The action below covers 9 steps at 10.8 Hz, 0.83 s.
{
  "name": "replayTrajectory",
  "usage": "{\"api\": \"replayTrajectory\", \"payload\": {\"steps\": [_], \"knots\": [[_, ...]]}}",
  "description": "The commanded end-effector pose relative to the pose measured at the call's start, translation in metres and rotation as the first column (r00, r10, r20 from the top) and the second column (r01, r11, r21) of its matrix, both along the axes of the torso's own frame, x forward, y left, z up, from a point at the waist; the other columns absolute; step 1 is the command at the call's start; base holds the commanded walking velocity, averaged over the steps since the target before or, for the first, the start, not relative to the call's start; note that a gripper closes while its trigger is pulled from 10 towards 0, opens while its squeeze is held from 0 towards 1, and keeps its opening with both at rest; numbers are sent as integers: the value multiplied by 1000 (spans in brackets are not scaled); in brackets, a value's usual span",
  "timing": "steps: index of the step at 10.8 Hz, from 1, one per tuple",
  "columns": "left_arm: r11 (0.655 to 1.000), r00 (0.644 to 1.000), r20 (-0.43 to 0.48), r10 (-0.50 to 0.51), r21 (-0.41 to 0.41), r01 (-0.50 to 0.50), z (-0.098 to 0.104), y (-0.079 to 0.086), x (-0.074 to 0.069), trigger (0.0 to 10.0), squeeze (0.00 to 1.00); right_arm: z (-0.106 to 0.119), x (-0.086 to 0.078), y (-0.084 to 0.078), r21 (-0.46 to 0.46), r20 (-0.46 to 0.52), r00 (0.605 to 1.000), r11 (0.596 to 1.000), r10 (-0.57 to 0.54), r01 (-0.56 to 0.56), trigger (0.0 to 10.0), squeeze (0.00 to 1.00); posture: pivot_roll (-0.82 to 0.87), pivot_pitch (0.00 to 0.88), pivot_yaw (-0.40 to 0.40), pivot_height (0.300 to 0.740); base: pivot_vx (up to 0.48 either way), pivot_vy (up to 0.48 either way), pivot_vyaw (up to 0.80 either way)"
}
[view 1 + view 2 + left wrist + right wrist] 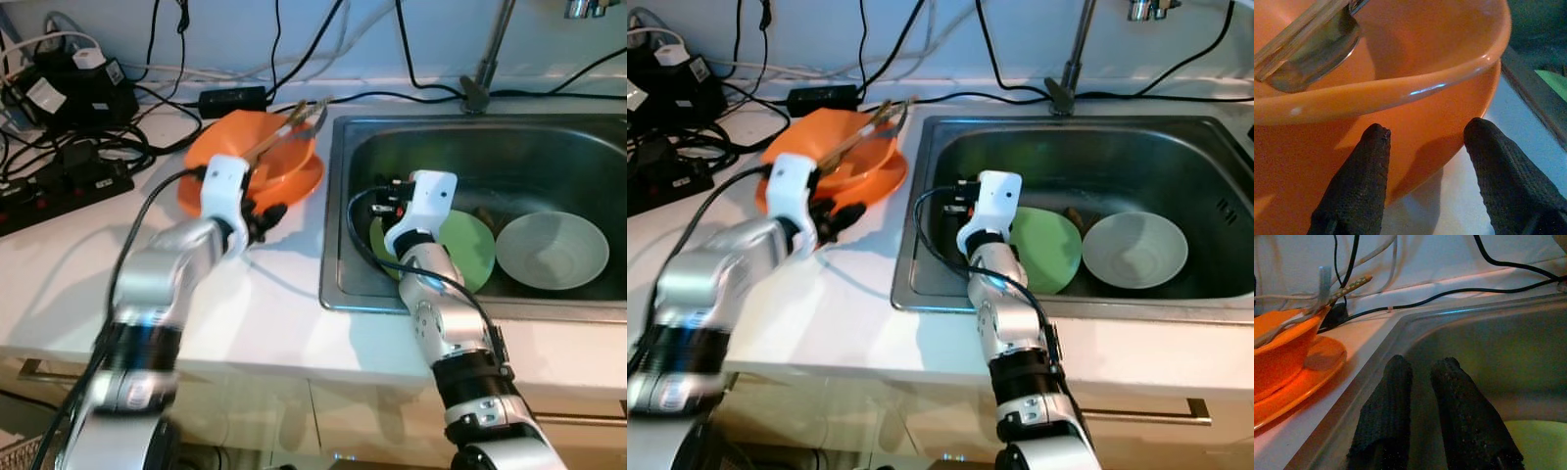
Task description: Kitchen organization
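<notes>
Left end effector (1425, 142), fingers spread wide and empty, noses against the orange bowl (257, 157) on its plate on the worktop (245, 304) beside the sink (338, 196); right end effector (1422, 377) nearly closed, empty, over the sink; looks like bowl pickup next, needing rim between fingers.

Two silver arms with white wrist housings and black elbow collars; a black cable loops along each. Left end effector (1425, 147) and right end effector (1422, 382) carry textured black fingers (1356, 191).
</notes>
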<state>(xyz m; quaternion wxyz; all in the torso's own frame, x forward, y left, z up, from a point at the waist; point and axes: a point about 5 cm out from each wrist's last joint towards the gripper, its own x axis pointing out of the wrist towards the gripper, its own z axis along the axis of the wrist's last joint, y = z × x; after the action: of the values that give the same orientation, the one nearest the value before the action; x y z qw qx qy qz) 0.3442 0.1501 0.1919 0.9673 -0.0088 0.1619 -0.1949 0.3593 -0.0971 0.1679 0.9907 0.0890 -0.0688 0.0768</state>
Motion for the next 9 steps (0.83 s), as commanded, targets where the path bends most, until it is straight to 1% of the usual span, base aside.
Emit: {"api": "replayTrajectory", "payload": {"steps": [1,2,3,5,6,7,8,9], "knots": [[1000,994,-108,16,19,-14,-18,5,-9,10000,0,-18,-2,-6,12,-66,998,1000,-10,10,10000,0,227,116,85,740,0,0,0],[999,995,-101,25,26,-22,-14,9,-17,10000,0,-18,-1,-5,10,-66,998,1000,-6,7,10000,0,233,108,79,740,0,0,0],[999,995,-98,32,27,-29,-11,10,-20,10000,0,-17,0,-5,9,-65,998,1000,-4,5,10000,0,238,108,75,740,0,0,0],[999,995,-103,18,28,-15,-8,10,-36,10000,0,-14,5,-4,8,-61,998,1000,5,-5,10000,0,251,105,58,740,0,0,0],[999,995,-99,-11,32,14,-7,9,-43,10000,0,-13,6,-4,6,-59,998,1000,10,-9,10000,0,254,96,50,740,0,0,0],[997,992,-110,-60,36,64,-9,5,-49,10000,0,-13,7,-3,2,-58,998,1000,15,-15,10000,0,256,98,42,740,0,0,0],[994,988,-123,-97,43,103,-11,1,-59,10000,0,-13,8,-3,1,-57,998,1000,19,-19,10000,0,257,97,38,740,0,0,0],[994,986,-140,-93,44,100,-14,3,-67,10000,0,-13,9,-4,-2,-58,998,1000,22,-22,10000,0,259,98,29,740,0,0,0]]}}
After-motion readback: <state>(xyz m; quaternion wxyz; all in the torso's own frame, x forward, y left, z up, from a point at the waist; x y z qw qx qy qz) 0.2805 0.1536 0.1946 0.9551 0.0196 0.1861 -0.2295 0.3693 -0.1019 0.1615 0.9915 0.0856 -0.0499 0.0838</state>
